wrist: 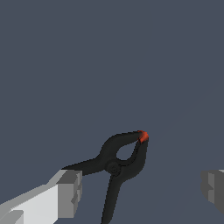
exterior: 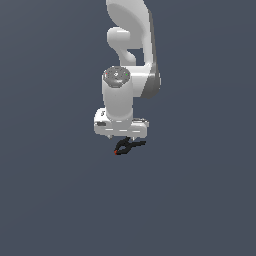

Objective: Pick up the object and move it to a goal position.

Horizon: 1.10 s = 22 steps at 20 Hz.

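One clamp (wrist: 118,164) handle cut off beside gripper (wrist: 142,190).

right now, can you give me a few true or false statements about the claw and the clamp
1. The claw is open, its fingers spread wide. True.
2. The clamp is white. False: it is black with a red-orange tip.
3. The clamp lies between the claw's fingers. True.
4. Both fingers press on the clamp. False: the far finger stands well clear of it.
5. Two arms show in the exterior view. False: only one white arm.
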Tool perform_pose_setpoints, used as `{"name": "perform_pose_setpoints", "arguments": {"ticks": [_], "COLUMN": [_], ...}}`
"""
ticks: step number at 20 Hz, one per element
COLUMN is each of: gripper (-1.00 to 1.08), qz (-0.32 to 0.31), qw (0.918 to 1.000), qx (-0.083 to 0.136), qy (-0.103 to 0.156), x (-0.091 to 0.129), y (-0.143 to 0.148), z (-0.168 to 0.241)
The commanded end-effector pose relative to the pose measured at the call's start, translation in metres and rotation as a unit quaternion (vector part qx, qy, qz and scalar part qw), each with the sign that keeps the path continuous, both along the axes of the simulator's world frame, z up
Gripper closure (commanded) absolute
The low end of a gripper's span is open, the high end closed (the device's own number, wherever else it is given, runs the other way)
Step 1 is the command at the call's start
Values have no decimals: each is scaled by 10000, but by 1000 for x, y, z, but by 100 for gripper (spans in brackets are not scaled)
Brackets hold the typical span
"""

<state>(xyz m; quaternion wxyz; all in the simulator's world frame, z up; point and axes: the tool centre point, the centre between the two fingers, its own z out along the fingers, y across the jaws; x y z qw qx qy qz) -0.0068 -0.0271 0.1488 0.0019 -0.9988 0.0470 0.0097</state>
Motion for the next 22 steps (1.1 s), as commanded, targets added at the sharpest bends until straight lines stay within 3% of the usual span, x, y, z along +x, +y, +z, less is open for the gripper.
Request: {"name": "perform_pose_setpoints", "arguments": {"ticks": [1, 11, 16, 22], "gripper": [-92, -92, -92, -92], "qz": [-187, -1355, -2017, -2793], "qw": [9998, 9908, 9795, 9602], "qx": [2, 3, -6, -23], "qy": [-2, -18, -28, -45], "x": [-2, -15, -23, -34], "y": [2, 11, 15, 19], "z": [-4, -30, -44, -59]}}
